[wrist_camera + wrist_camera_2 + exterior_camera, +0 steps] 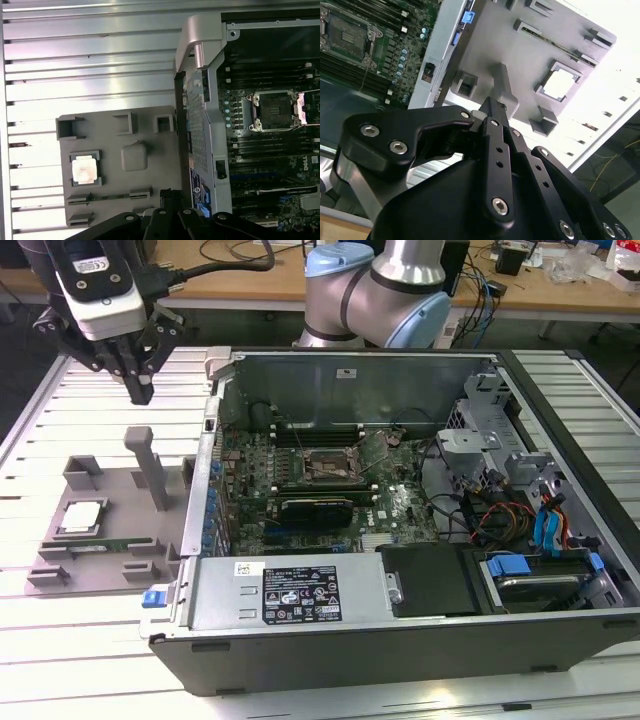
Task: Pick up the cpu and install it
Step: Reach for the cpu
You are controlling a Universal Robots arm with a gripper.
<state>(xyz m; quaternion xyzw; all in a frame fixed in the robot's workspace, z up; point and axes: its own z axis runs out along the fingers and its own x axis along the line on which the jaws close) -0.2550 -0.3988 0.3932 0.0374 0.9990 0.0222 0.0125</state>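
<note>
Jaws pinched together and empty hang over the grey tray (120, 492) on the bench (80, 640), where the cpu (82, 517) lies in its pocket. A descent off-line could strike the tray's upright post (150, 468) nearby.

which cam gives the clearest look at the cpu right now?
First wrist view: it looks straight down on the cpu, whole square top seated in a pocket of the grey tray. The exterior view shows the cpu at a slant, near that view's left. The second wrist view shows the cpu tilted, bright white.
</note>
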